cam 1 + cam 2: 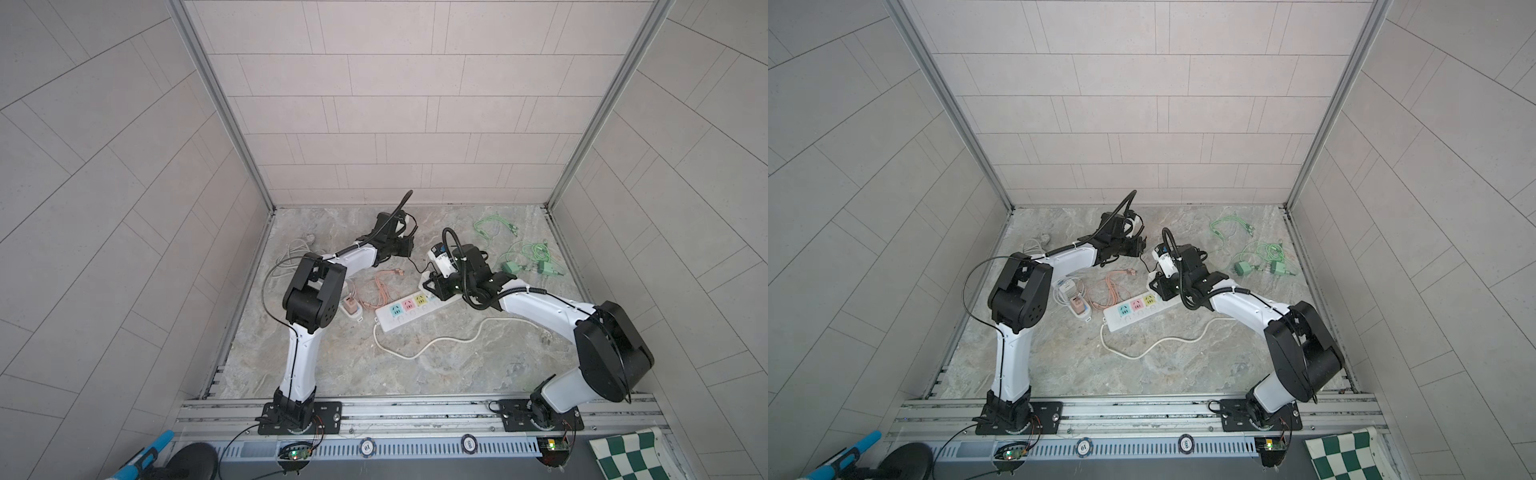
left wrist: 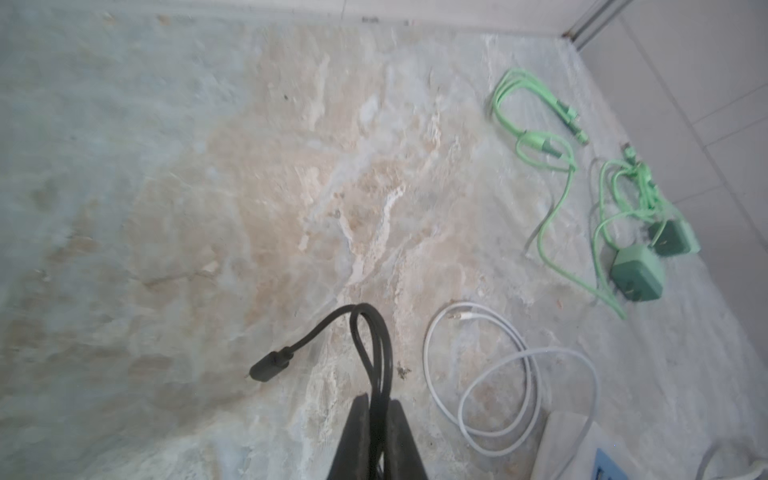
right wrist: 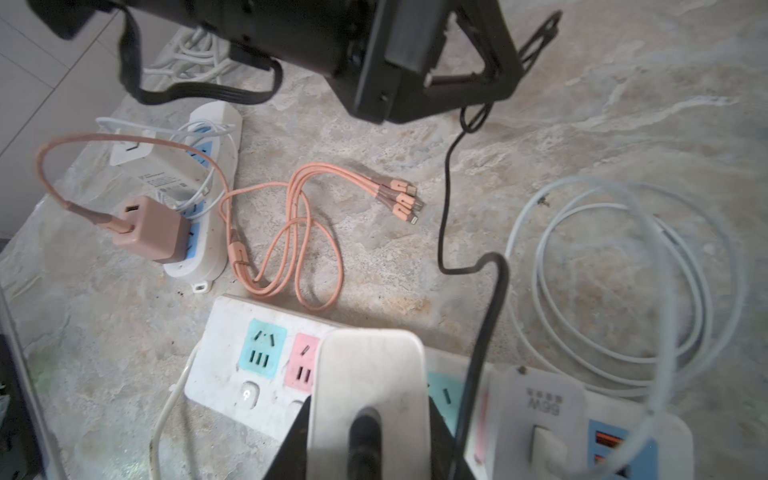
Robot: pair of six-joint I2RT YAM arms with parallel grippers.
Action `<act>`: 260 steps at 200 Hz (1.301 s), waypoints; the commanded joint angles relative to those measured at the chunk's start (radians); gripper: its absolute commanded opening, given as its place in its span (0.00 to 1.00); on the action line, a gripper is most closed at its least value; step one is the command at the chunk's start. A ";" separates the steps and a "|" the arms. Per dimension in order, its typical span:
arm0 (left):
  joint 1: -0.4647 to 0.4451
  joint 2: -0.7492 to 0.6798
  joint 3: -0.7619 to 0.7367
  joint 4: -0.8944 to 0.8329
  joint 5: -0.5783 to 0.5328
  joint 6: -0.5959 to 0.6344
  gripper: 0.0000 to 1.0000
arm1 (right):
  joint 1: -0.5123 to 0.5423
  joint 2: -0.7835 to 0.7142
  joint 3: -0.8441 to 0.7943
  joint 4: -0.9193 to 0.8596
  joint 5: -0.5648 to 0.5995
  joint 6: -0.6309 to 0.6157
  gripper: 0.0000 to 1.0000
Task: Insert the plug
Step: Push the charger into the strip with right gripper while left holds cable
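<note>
A: Where is our plug?

B: The white charger point(image 3: 370, 365) sits in our right tool point(image 3: 370, 419), which is clamped on its two flat sides over the power strip point(image 3: 216, 353). In the right wrist view it hides part of the pink socket. We cannot tell whether its prongs have entered anything.

A: How will it handle?

B: We judge it a light, rigid plastic block with smooth faces, so it could twist in the grip when pressed home. The flat sides are the place to hold it, well clear of the prongs. The strip looks light too and may slide on the desk point(image 3: 395, 266) under a push.

A: And the lead?

B: A black cable point(image 3: 484, 332) leaves the charger's back. It is limp, so we expect it to tug sideways. Our left tool point(image 2: 377, 401) is closed on a loop of it, and the connector end sticks out free.

A: Anything readable?

B: Only "66W", on the neighbouring white adapter point(image 3: 540, 407), which is plugged into the same strip and sits beside its blue USB panel. The fine print beside the pink charger point(image 3: 149, 230) on the second strip point(image 3: 220, 120) is too small to read. We see no brand.
</note>
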 commanded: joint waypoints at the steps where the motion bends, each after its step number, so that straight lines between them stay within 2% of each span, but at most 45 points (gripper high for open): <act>1: 0.000 -0.039 -0.009 0.136 0.029 -0.043 0.00 | -0.002 0.036 0.036 -0.011 0.072 -0.030 0.02; 66: 0.001 -0.072 -0.048 0.145 0.036 -0.032 0.00 | 0.021 0.091 0.044 -0.014 0.170 -0.040 0.01; 114: 0.001 -0.097 -0.071 0.142 0.030 -0.016 0.00 | 0.073 0.088 0.053 -0.070 0.306 -0.049 0.00; 141: 0.001 -0.098 -0.077 0.143 0.029 -0.017 0.00 | 0.081 0.087 0.055 -0.115 0.308 -0.066 0.00; 172: -0.001 -0.095 -0.079 0.144 0.034 -0.030 0.00 | 0.083 0.100 0.053 -0.133 0.340 -0.022 0.00; 225: -0.003 -0.102 -0.095 0.149 0.039 -0.038 0.00 | 0.087 0.111 0.003 -0.043 0.382 0.028 0.00; 260: -0.003 -0.112 -0.111 0.148 0.039 -0.030 0.00 | 0.091 0.093 -0.020 -0.028 0.415 0.009 0.00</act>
